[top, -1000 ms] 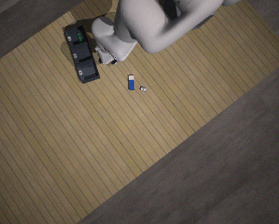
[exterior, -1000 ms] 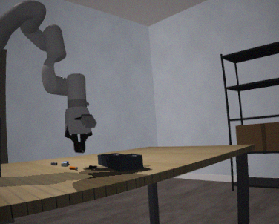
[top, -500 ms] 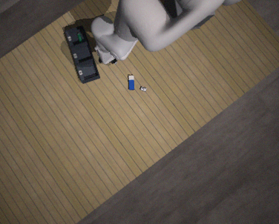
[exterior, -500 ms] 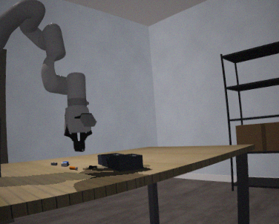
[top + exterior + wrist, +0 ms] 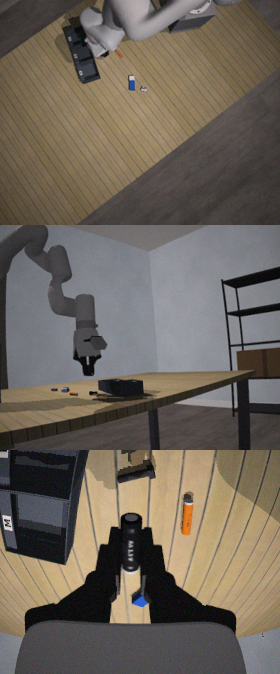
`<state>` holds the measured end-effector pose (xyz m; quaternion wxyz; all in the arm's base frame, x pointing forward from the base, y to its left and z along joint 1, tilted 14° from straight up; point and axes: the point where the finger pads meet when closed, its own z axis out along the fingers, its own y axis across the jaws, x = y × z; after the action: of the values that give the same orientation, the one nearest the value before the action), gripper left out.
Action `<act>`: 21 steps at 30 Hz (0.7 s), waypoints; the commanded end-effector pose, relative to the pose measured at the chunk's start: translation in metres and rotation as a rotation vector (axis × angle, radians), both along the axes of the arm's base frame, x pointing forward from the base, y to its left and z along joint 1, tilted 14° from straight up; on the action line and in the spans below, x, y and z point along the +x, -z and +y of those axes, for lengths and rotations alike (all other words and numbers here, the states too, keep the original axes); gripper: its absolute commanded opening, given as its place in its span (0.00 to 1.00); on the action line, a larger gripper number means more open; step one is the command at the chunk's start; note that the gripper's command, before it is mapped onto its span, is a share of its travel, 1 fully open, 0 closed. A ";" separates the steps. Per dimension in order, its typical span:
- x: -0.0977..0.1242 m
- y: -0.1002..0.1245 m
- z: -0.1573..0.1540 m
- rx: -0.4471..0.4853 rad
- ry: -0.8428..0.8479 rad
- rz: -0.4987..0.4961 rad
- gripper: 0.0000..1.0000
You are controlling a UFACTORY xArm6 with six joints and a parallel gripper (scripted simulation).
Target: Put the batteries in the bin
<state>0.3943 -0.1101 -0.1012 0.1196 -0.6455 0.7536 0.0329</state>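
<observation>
My gripper [image 5: 130, 542] is shut on a black cylindrical battery [image 5: 130, 543] and holds it well above the table, just right of the row of dark bins [image 5: 38, 485]. In the exterior view the gripper [image 5: 88, 371] hangs left of the bins [image 5: 121, 387]. An orange battery [image 5: 186, 515] lies on the table right of my fingers; it also shows from above [image 5: 119, 54]. The bins [image 5: 82, 56] stand at the table's far left edge, partly under the arm. Which bin is marked E I cannot tell.
A blue and white block [image 5: 131, 83] and a small white thing [image 5: 144, 89] lie near the table's middle. A small dark flat thing [image 5: 135, 471] lies ahead of the fingers beside the bins. Something green [image 5: 80, 37] sits in one bin. A shelf [image 5: 253, 337] stands off the table.
</observation>
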 end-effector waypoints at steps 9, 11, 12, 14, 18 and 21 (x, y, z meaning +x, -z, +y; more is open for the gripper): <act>0.015 0.012 -0.071 -0.001 0.000 0.001 0.00; 0.016 0.013 -0.077 -0.001 0.000 0.000 0.00; 0.016 0.013 -0.077 -0.001 0.000 0.000 0.00; 0.018 0.015 -0.088 0.013 0.097 0.021 0.00; 0.022 0.020 -0.112 0.032 0.234 0.047 0.00; 0.025 0.023 -0.129 0.037 0.270 0.057 0.00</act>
<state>0.4133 -0.2174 -0.1207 0.1233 -0.5589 0.8191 0.0383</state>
